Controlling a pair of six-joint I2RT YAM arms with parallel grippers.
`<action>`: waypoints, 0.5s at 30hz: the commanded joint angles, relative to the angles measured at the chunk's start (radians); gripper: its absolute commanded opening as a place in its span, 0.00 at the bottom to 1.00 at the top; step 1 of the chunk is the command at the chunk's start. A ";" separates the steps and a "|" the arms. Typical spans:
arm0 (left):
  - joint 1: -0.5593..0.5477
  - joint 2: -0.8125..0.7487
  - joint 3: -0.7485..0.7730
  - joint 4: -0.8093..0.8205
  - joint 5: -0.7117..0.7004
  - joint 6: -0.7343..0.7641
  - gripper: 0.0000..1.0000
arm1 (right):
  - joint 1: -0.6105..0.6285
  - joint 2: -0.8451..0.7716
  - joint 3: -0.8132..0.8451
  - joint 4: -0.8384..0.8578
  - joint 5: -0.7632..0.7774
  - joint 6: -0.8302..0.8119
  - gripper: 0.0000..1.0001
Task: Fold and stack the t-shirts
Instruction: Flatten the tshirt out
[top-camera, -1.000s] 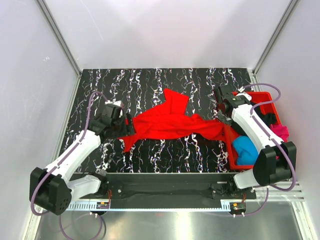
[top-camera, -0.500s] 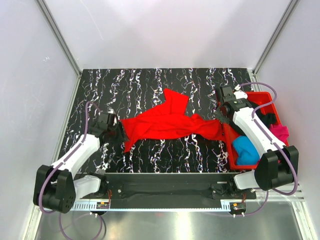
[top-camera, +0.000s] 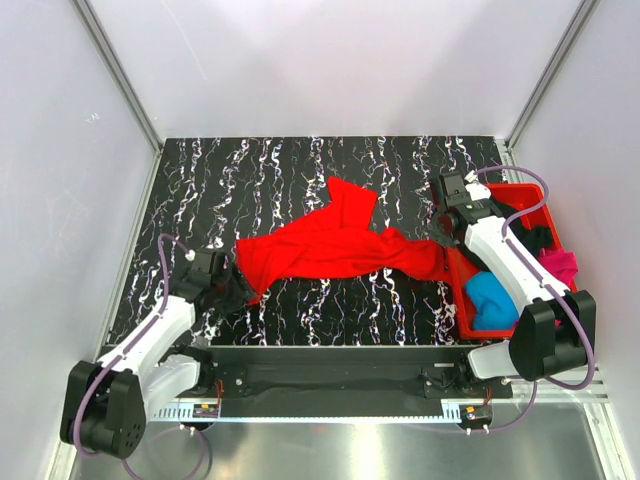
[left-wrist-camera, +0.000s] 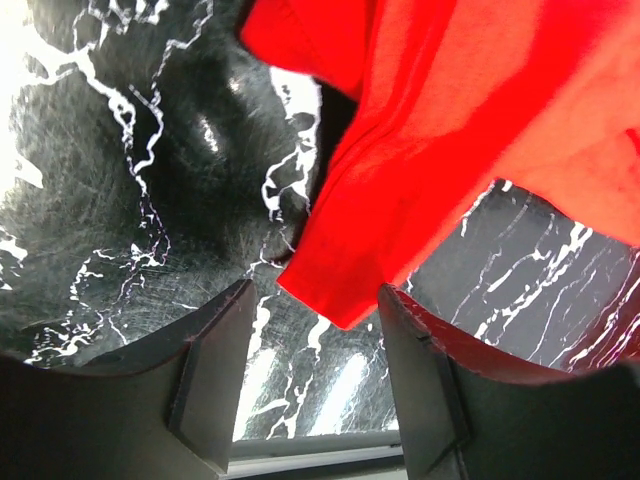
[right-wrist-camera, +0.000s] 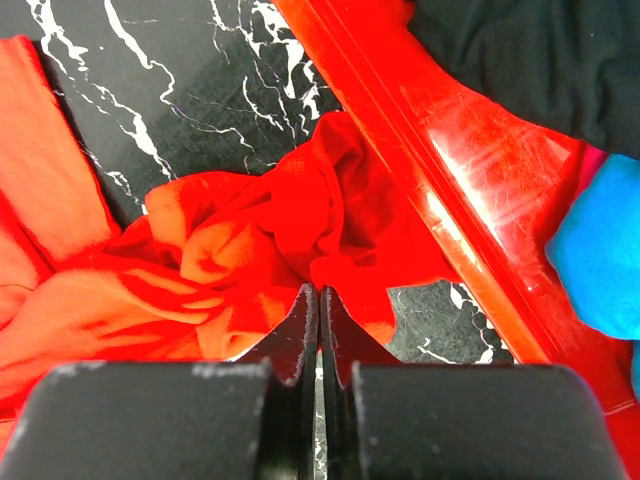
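The red t-shirt (top-camera: 335, 245) lies crumpled and unfolded across the middle of the bench (top-camera: 250, 170), one lobe thrown toward the top of the frame and a long tail reaching right to the bin. It is thin, limp cloth, light to lift. It will sag and drag rather than hold any shape, and loose folds can slide out of a shallow pinch. The best holds look like the hemmed edges and corners, where the cloth is doubled, with 2 well-separated points taken so it can be pulled flat.

At lower left, 1 such corner hangs between the fingers of the left claw (left-wrist-camera: 316, 310). The jaws stand apart on either side of it, not yet pinching.

At the right end, the right claw (right-wrist-camera: 320, 300) is clenched, its tips meeting at a bunched fold of the shirt just beside the wall of the red bin (right-wrist-camera: 450, 170). Whether a layer is nipped between them I cannot tell.

Inside the bin lie 3 more tees: a blue one (top-camera: 490, 300), a black one (top-camera: 540, 238) and a pink one (top-camera: 562, 265), all heaped and equally soft. None is folded, so the task is at its start.
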 joint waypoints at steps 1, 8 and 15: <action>0.010 0.005 -0.029 0.084 0.019 -0.076 0.58 | -0.005 -0.034 -0.004 0.020 -0.008 -0.013 0.00; 0.030 -0.012 -0.108 0.174 0.075 -0.131 0.57 | -0.005 -0.042 -0.010 0.020 -0.013 -0.018 0.00; 0.030 -0.013 -0.108 0.148 0.013 -0.120 0.40 | -0.005 -0.042 -0.013 0.026 -0.029 -0.021 0.00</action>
